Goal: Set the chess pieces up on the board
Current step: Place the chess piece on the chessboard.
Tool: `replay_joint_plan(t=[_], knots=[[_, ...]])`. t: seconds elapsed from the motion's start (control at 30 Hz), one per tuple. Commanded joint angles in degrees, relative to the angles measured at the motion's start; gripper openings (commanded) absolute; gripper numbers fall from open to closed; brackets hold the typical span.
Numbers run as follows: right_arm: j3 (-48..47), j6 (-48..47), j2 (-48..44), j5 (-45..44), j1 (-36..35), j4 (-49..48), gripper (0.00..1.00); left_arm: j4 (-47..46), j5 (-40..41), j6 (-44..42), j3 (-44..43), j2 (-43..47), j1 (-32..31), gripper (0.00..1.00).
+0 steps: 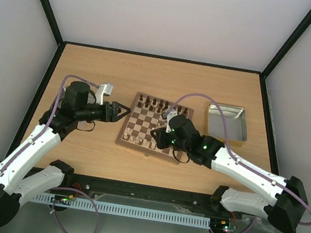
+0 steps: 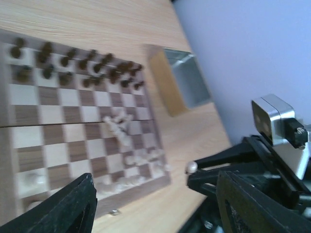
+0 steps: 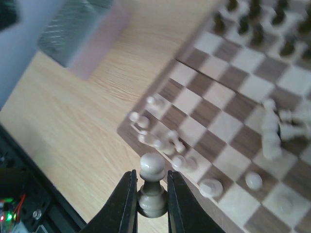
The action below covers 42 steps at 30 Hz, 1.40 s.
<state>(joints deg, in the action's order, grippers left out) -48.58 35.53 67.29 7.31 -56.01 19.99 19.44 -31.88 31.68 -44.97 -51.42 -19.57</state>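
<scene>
Held piece: a small pale cream wooden pawn (image 3: 152, 170) lies lengthwise between the black fingers of the right gripper (image 3: 151, 194). Its round head sticks out past the fingertips.
Right gripper: pressed in on the pawn's lower body, one finger against each side. There is no gap left beyond the piece itself.
Right gripper, place: over the near half of the square wooden chessboard (image 1: 142, 127), which has brown and cream checks and a mid-brown border. In the wrist view the pawn shows against the board's near border. How high it hangs above the wood cannot be told.
Left gripper (image 1: 126, 111): fingers spread wide, with nothing between them and touching nothing. It sits just beside the board's left edge and points toward it.
Dark brown chessmen (image 2: 77, 63): upright in two rows along the far side of the board.
Pale cream chessmen (image 3: 165, 141): gathered on the near squares. Several lie toppled, with another small heap nearer the middle. The blur hides which kinds they are.
Grey metal tray (image 1: 228, 122): on the light wooden table (image 1: 79, 158), to the right of the board and apart from it.
</scene>
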Motion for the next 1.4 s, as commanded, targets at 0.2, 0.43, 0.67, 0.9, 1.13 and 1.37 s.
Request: replay_joint_plan(t=[0.2, 0.43, 0.67, 0.9, 1.13, 1.37], knots=[[-0.2, -27.3, -3.2, 14.7, -0.4, -13.0, 0.03, -10.5, -24.7, 10.8, -1.5, -4.3, -5.5, 0.68], [-1.1, -30.8, -3.4, 16.6, -0.4, -12.3, 0.02, -8.9, -23.5, 12.3, -1.4, -6.1, -8.7, 0.56], [-1.0, -31.5, -4.0, 17.7, -0.4, -12.3, 0.02, -7.6, -20.5, 11.5, -1.2, -9.3, -11.5, 0.52], [-0.9, -31.6, -3.6, 17.3, -0.4, -12.9, 0.02, -7.7, -21.0, 11.6, -0.9, -10.5, -12.6, 0.26], [-1.0, -31.4, -2.8, 16.3, -0.3, -13.7, 0.02, -7.7, -21.5, 11.7, 0.5, -10.4, -13.0, 0.13], [-0.6, -26.6, -3.8, 11.4, -0.4, -12.6, 0.3, -7.3, -15.2, 9.8, 0.3, -10.0, -13.0, 0.06]])
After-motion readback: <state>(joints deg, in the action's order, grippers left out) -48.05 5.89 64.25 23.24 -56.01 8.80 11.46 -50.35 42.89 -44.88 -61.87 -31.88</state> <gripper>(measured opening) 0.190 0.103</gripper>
